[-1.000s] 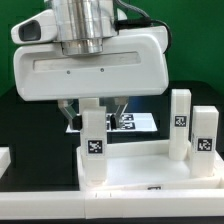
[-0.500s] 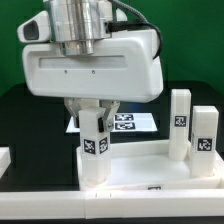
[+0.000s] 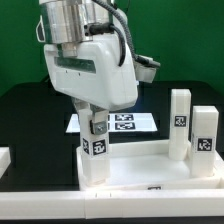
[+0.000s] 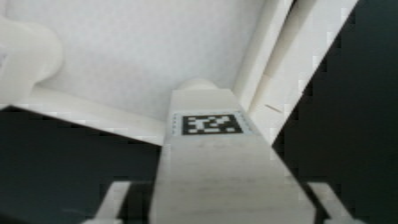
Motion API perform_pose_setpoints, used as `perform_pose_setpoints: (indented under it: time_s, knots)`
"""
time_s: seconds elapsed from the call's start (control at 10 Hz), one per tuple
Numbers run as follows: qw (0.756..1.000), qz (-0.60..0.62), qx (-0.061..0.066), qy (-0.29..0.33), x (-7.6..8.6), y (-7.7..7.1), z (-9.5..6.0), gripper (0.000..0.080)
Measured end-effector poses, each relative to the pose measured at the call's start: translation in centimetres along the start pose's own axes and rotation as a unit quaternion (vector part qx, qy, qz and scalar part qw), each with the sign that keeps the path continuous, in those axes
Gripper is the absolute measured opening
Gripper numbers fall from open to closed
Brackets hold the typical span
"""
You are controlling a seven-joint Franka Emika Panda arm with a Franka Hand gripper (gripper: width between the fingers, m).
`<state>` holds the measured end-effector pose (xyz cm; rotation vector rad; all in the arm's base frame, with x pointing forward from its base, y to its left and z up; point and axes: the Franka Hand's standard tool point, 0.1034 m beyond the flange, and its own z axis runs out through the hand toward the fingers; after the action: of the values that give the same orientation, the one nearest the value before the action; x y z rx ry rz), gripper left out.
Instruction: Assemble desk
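The gripper (image 3: pixel 95 126) clamped a tagged white leg (image 3: pixel 96 142) standing upright at a corner of the desk top (image 3: pixel 130 170), toward the exterior view's left. Two more legs (image 3: pixel 180 124) stood at that view's right. The marker board (image 3: pixel 128 122) lay behind on the black table (image 3: pixel 30 120).
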<state>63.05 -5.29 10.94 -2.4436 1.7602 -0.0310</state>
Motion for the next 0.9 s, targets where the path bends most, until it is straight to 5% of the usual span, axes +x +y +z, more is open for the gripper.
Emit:
perform_pose_setpoints:
  time_s: [0.2, 0.4, 0.5, 0.6, 0.9]
  knots:
    - [0.985, 0.170, 0.008, -0.015, -0.33, -0.07, 0.10, 0.0288]
    - [0.990, 0.141, 0.008, -0.015, -0.33, -0.04, 0.15, 0.0517]
    - [0.994, 0.105, 0.006, -0.012, -0.31, -0.02, 0.16, 0.0517]
    - [1.000, -0.009, 0.000, -0.004, -0.32, -0.09, 0.12, 0.0626]
    - [0.993, -0.122, -0.003, -0.006, -0.50, -0.01, 0.26, 0.0648]
